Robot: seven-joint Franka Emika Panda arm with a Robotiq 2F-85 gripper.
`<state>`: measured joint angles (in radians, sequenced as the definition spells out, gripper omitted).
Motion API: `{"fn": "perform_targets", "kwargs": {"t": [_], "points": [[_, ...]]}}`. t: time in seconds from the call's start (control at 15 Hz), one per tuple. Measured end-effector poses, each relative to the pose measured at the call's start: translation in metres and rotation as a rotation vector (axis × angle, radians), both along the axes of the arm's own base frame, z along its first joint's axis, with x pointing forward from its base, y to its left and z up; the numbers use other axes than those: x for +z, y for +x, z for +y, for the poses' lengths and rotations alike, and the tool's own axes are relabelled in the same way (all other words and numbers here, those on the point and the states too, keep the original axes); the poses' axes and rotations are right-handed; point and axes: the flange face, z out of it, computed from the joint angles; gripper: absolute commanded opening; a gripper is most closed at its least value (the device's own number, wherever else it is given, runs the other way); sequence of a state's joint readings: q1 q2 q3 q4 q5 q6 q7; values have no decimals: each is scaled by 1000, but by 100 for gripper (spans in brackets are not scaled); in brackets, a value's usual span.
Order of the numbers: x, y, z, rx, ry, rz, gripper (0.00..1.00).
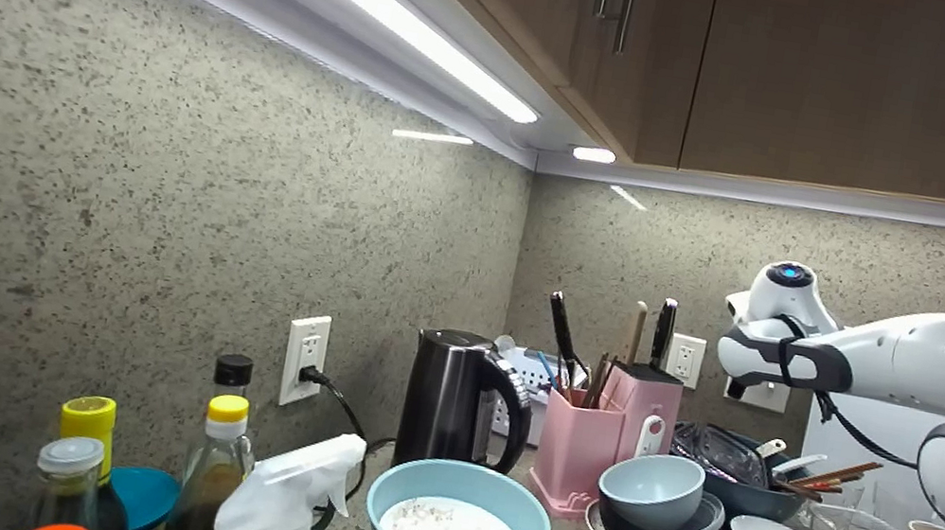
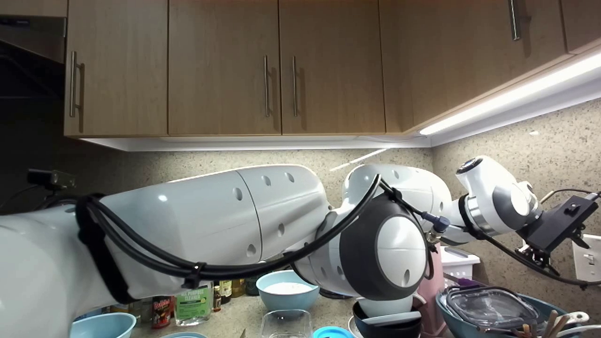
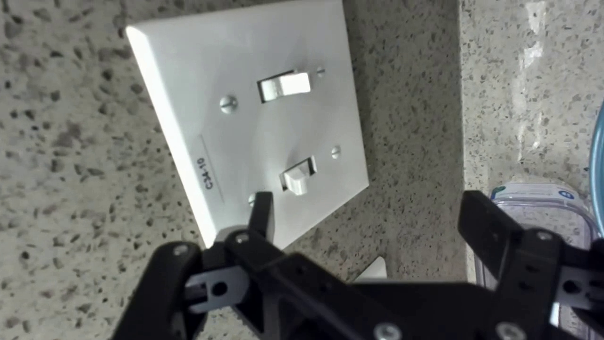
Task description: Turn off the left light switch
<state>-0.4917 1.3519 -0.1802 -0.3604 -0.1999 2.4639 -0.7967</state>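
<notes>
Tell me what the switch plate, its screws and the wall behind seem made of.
Switch plate: probably plastic, satin white, with a soft sheen.
Screws: likely metal, perhaps painted; glinting slotted heads.
Wall: apparently polished stone or stone-look panel, speckled, mirroring a light streak.

Your arm point(image 2: 211, 216): reaching in from the left, black cables point(image 2: 244, 271) strapped along it
Your gripper point(image 2: 566, 251): near the white switch plate point(image 2: 586, 274) on the speckled wall point(image 2: 554, 159); whether they touch, you cannot tell
Light strip point(image 2: 521, 97): glowing beneath wooden cabinets point(image 2: 225, 70)
Cleaner bottle point(image 2: 193, 305): green-labelled, partly hidden behind your arm
</notes>
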Motion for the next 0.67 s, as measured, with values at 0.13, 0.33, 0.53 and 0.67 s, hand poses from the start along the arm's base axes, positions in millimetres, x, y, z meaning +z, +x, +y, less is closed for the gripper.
{"fn": "perform_targets", "kwargs": {"t": [0.13,0.33,0.53,0.67], "points": [[-3,-3,-5,0,-10,5,100],[-5,-4,-8,26,-36,-2,100],[-9,-5,-10,33,-48,-17,100],[-9,-5,-10,34,-50,-18,100]]}}
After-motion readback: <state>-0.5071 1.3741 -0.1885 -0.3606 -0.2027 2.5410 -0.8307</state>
